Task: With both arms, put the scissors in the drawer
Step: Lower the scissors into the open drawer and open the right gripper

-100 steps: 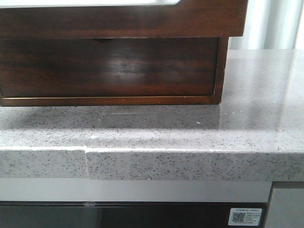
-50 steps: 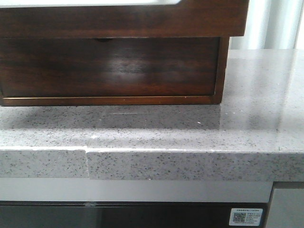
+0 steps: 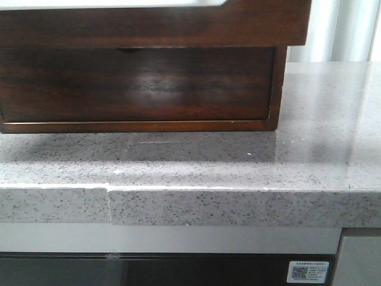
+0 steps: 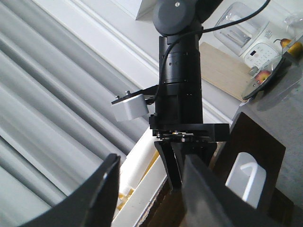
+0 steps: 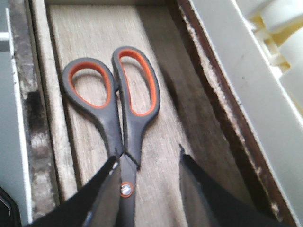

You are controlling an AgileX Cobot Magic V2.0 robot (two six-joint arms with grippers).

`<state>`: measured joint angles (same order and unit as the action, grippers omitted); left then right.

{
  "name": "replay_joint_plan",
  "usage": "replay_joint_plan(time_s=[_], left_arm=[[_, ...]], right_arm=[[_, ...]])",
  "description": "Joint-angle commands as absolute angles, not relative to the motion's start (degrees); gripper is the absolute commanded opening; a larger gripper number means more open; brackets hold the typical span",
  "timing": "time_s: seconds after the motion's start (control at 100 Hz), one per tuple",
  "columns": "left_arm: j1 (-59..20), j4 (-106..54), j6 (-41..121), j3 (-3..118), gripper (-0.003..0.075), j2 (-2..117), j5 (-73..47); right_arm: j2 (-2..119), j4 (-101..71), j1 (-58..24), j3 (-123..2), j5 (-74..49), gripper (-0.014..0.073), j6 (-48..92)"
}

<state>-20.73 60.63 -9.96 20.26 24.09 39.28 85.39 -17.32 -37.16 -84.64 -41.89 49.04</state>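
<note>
Right gripper (image 5: 144,189): fingers spread, bottom of the right wrist frame, straddling the scissors (image 5: 116,113) near the pivot screw. Whether a pad touches the blades, can't tell; reads as let go rather than pinched. Scissors lie flat on the pale wood floor of the drawer (image 5: 196,94), grey handles with orange loops toward the top of frame, blades hidden under the fingers at the bottom. Dark drawer wall runs diagonally down the right side.

Left gripper (image 4: 151,189): fingers apart, nothing between them, bottom of its frame, aimed at the right arm's wrist at frame centre, over the wooden chest (image 4: 258,142). My read: it's parked clear, ready for the push.

Front view: the open drawer front overhangs the chest at the top of frame, on a speckled grey countertop (image 3: 238,173). Neither gripper nor scissors visible there.

Judgement: placement looks done; closing the drawer remains.
</note>
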Motion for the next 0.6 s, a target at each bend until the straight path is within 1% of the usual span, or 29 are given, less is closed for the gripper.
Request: replay_joint_plan(time_s=[0.0,0.1,0.14,0.17,0.23,0.26,0.29,0.31,0.32,0.34,0.38,0.51,0.59], left_arm=[[-21.13,57.18,-10.76,21.86,0.0295,24.19,40.78],[-21.13,57.18,-10.76,21.86,0.0288,22.50,39.62],[-21.13,56.84,-10.76,21.86,0.0269,21.25,38.31],[-21.13,56.58,-11.21,21.86,0.0248,20.27,37.04],[-21.13,56.45,-14.41,21.86,0.0190,17.62,33.50],[-21.13,56.45,-16.36,21.86,0.0146,16.36,31.77],[-21.13,56.45,-18.39,21.86,0.0107,15.07,29.87],[-21.13,56.45,-19.76,21.86,0.0076,14.07,28.46],[-21.13,56.45,-20.55,21.86,0.0066,13.73,27.44],[-21.13,56.45,-21.28,21.86,0.0034,12.69,25.85],[-21.13,56.45,-23.01,21.86,-0.0020,10.60,23.16],[-21.13,56.08,-29.52,21.86,-0.0019,4.25,11.67],[-21.13,54.41,-34.04,21.65,-0.0019,1.27,4.11]], right_arm=[[83.10,-18.08,-37.06,-86.49,-38.85,0.0324,49.46],[81.48,-18.18,-37.06,-86.49,-40.83,0.0322,47.14],[80.67,-18.18,-37.06,-86.49,-41.39,0.0299,45.63],[79.81,-18.18,-37.06,-86.49,-41.81,0.0266,44.23],[78.21,-18.18,-37.06,-86.49,-42.24,0.0152,43.24],[77.15,-18.18,-37.06,-86.49,-42.53,0.0091,43.24],[76.31,-18.18,-37.06,-86.49,-42.77,0.0010,43.24],[75.67,-18.18,-37.06,-86.49,-43.04,-0.0021,43.16],[75.46,-18.18,-37.06,-86.49,-43.17,-0.0053,43.16],[74.81,-18.18,-37.06,-86.49,-43.46,-0.0078,42.83],[73.53,-18.18,-37.06,-86.49,-44.03,-0.0071,41.62],[69.32,-18.27,-37.06,-84.98,-43.79,-0.0071,38.89],[65.56,-18.27,-37.06,-81.79,-39.79,-0.0069,38.89]])
